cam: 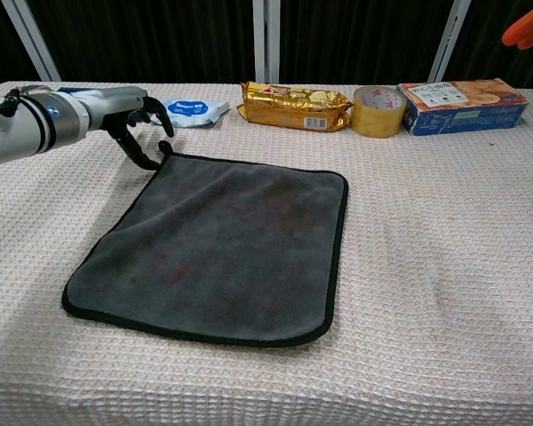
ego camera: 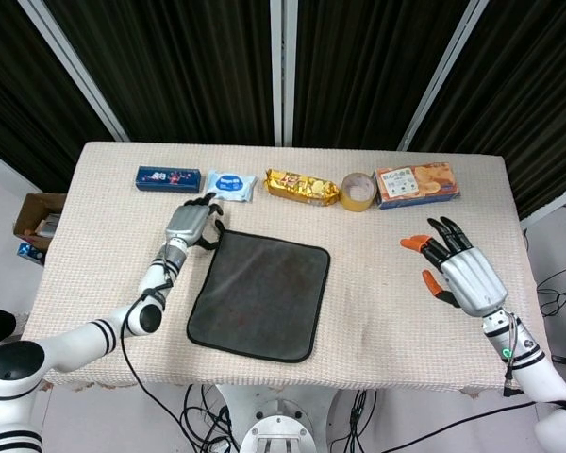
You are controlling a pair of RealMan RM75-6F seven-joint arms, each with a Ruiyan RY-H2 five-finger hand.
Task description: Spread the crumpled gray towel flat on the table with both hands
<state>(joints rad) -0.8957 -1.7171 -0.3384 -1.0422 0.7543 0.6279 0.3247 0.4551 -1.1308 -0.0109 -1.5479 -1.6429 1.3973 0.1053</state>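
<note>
The gray towel lies flat on the table with its black edging showing all round and a small loop at its far left corner. My left hand hovers at that corner, fingers curved downward and apart, the thumb tip right by the loop; it holds nothing that I can see. My right hand is raised well to the right of the towel, fingers spread, orange tips showing, empty. The chest view catches only an orange fingertip of it at the top right.
Along the table's far edge stand a blue box, a white packet, a gold snack pack, a tape roll and a biscuit box. A cardboard box sits on the floor at left.
</note>
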